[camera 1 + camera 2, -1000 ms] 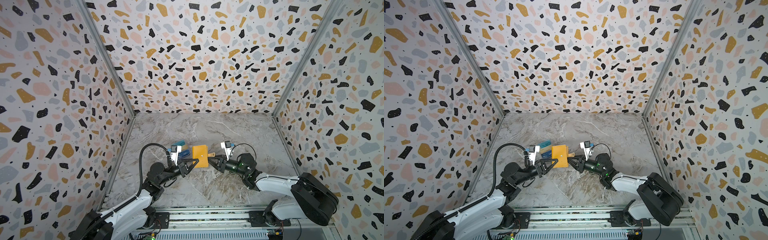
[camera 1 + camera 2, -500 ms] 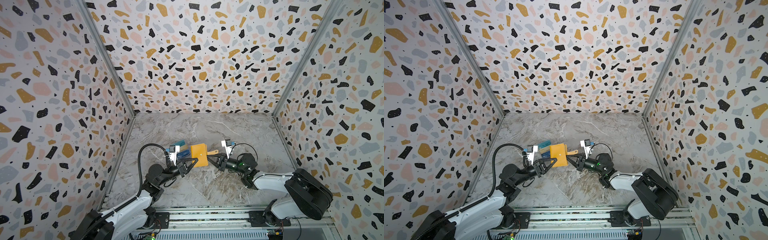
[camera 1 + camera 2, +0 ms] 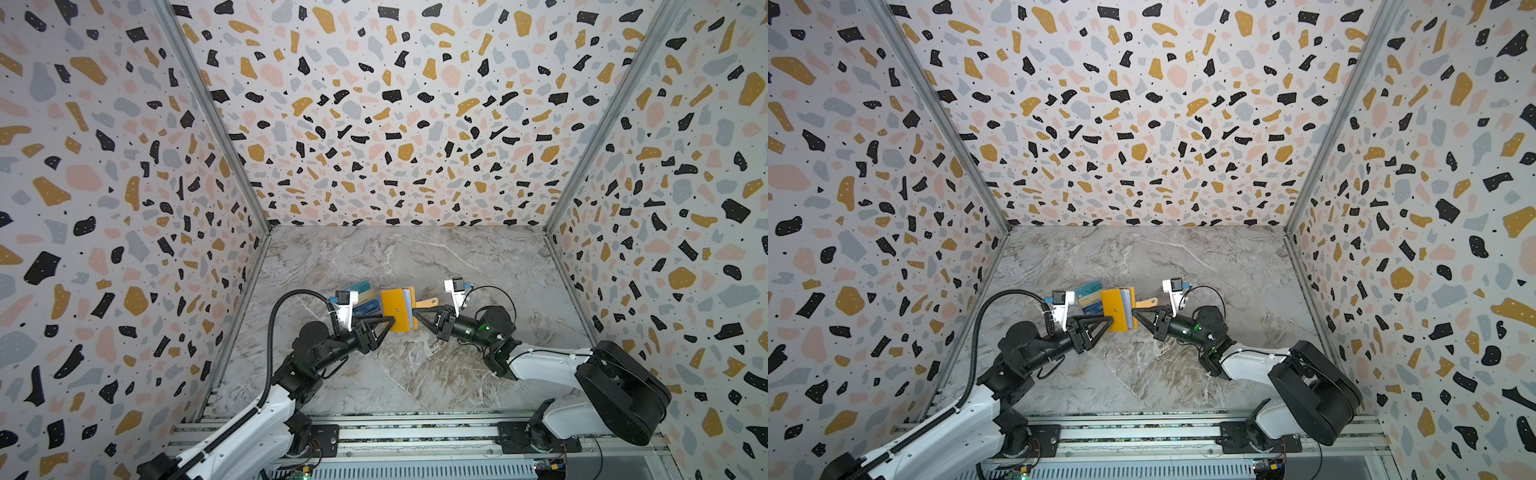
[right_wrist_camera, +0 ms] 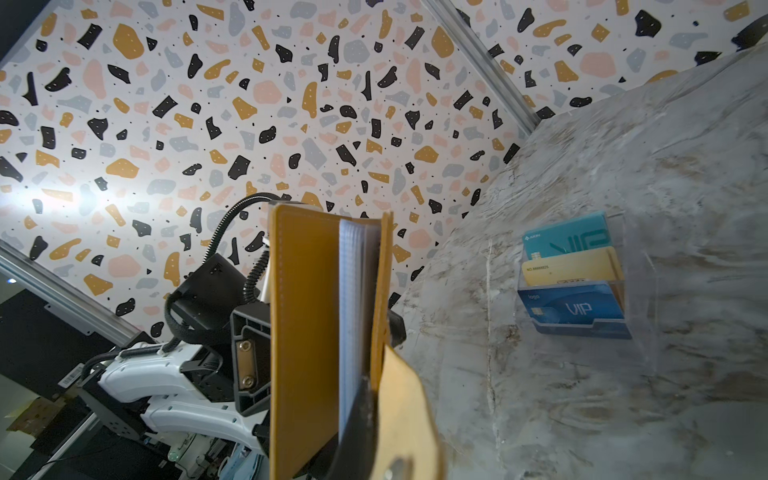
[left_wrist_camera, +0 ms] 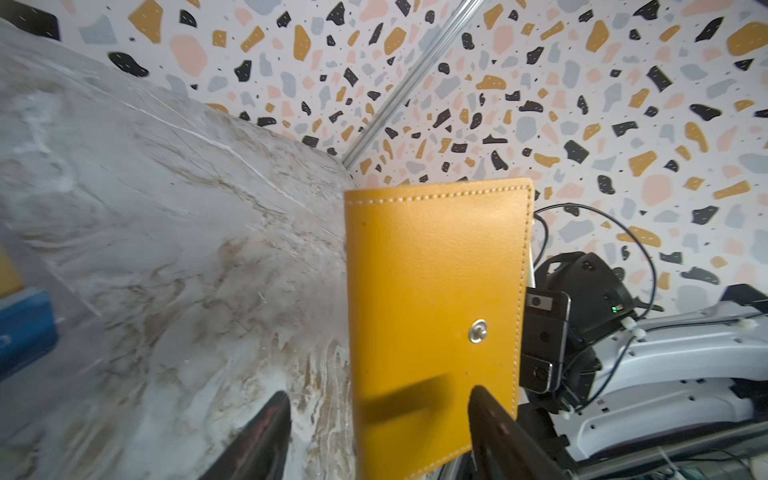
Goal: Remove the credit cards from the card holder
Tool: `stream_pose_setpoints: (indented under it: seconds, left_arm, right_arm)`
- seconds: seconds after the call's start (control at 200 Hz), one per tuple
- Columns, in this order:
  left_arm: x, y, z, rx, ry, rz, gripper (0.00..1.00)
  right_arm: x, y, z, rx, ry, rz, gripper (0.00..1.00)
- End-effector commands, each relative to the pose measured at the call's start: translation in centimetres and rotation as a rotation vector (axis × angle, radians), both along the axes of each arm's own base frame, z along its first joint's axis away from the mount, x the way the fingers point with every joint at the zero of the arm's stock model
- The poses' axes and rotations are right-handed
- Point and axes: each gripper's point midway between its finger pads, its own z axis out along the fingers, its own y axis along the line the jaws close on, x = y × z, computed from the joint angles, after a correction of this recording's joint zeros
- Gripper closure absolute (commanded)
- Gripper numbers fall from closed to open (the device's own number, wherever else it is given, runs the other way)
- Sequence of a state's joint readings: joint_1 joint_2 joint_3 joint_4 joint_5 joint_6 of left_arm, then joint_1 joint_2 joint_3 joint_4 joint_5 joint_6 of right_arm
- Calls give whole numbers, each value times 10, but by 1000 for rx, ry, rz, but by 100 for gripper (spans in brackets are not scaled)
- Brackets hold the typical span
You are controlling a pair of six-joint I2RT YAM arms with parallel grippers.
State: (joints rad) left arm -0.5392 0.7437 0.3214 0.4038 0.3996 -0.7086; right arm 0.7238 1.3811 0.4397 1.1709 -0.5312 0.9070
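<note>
Terrazzo-print walls (image 3: 374, 124), grey marble floor (image 3: 415, 257)

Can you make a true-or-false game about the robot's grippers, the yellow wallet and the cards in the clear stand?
1. The right gripper is shut on the yellow wallet. True.
2. The left gripper is squeezed tight on the wallet. False: its jaws stand apart, open.
3. Three cards sit in a clear stand on the table. True.
4. The front card in the stand is red. False: the front card is dark blue, with a gold one and a teal one behind it.
</note>
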Motion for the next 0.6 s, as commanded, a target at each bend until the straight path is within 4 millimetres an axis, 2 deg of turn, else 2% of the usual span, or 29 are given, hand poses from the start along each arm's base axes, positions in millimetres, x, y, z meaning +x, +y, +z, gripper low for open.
stream_pose_setpoints:
  seconds: [0.0, 0.155, 0.405, 0.511, 0.596]
  left_arm:
    - [6, 9, -3, 106, -25, 58, 29]
    - [1, 2, 3, 109, -55, 34, 26]
    - [1, -18, -5, 143, -36, 2, 26]
    - [5, -20, -9, 154, -18, 9, 28]
    - [8, -19, -16, 169, 8, 24, 33]
  right_arm:
    - [6, -3, 11, -16, -46, -38, 100]
    - [8, -2, -2, -69, -28, -55, 100]
    - [11, 7, -17, -198, -32, -98, 100]
    - [12, 9, -21, -230, -33, -108, 100]
    - [12, 9, -23, -257, -36, -118, 100]
